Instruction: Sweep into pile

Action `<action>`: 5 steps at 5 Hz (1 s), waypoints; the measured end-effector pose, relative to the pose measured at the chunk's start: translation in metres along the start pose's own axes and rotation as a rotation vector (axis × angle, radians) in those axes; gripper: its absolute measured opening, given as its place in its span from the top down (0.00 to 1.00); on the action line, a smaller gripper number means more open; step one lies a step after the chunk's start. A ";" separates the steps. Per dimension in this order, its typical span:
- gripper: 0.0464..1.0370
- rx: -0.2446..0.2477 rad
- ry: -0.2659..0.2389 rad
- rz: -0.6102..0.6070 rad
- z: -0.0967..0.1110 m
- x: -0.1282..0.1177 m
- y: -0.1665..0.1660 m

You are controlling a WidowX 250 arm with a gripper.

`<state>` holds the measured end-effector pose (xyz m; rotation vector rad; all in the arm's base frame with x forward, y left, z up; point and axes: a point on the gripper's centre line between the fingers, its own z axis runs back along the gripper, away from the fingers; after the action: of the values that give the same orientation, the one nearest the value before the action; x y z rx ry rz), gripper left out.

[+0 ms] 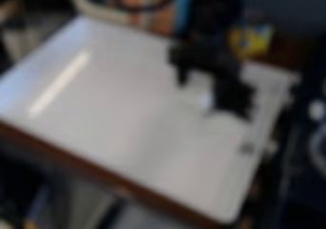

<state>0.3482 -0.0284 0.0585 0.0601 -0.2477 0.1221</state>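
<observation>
Down over the right-hand part of the white work surface (pixel 127 109), a black gripper (pixel 213 98), dark and blurred; open or closed, impossible to tell. Just beside and below its left side, a pale bluish patch (pixel 202 99), too soft in outline to call a thing or a shine. Farther toward the near right, well apart from the gripper and close to the surface's right edge, a small dark grey bit (pixel 246 148), perhaps part of the stuff to be swept. Behind the gripper, coming in from the top edge, the black arm (pixel 213 13), in the way of part of the far rim. On the left of the surface, a long bright streak (pixel 60 82); along the near side, a brown edge (pixel 83 161). Beyond the far rim, a striped orange and blue panel (pixel 149 13) left of the arm, and right of it a yellow thing (pixel 258 38). Off to the right, over darkness, a small pale round shape (pixel 316 109).
</observation>
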 end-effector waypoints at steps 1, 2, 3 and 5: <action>0.29 -0.038 -0.015 0.027 0.021 -0.001 0.023; 0.29 -0.054 -0.037 0.050 0.038 -0.003 0.048; 0.29 -0.004 -0.019 0.083 0.033 -0.010 0.082; 0.29 0.066 0.048 0.228 0.009 -0.022 0.150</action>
<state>0.3057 0.1170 0.0689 0.0948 -0.2021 0.3583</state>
